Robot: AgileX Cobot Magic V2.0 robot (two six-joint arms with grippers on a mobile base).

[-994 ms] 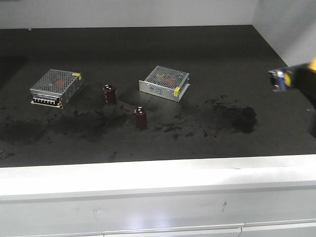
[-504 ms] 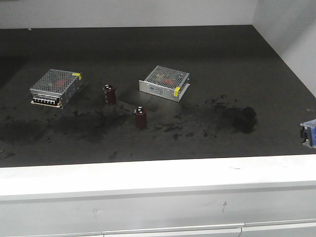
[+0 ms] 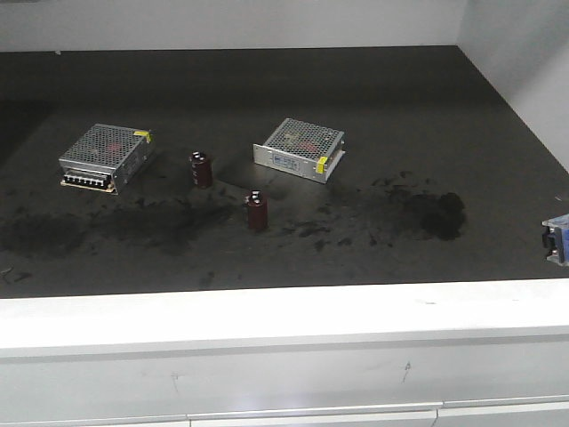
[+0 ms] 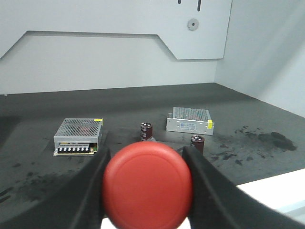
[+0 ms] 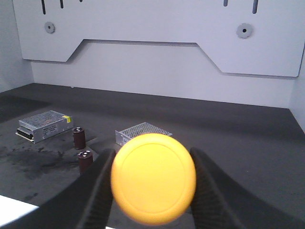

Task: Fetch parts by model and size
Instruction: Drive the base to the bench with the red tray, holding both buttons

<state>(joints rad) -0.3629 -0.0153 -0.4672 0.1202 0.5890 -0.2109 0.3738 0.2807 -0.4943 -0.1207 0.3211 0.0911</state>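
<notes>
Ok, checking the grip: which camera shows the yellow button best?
The right wrist view: the yellow button fills the centre, clamped in the right gripper. The front view shows only a blue-white sliver at its right edge, possibly the base. The left wrist view shows the red button instead.

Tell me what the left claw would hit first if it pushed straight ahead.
Hard to say: depth is unclear beyond the red button the left claw holds, so I can't tell whether it would meet or pass over the capacitors and the black table.
</notes>
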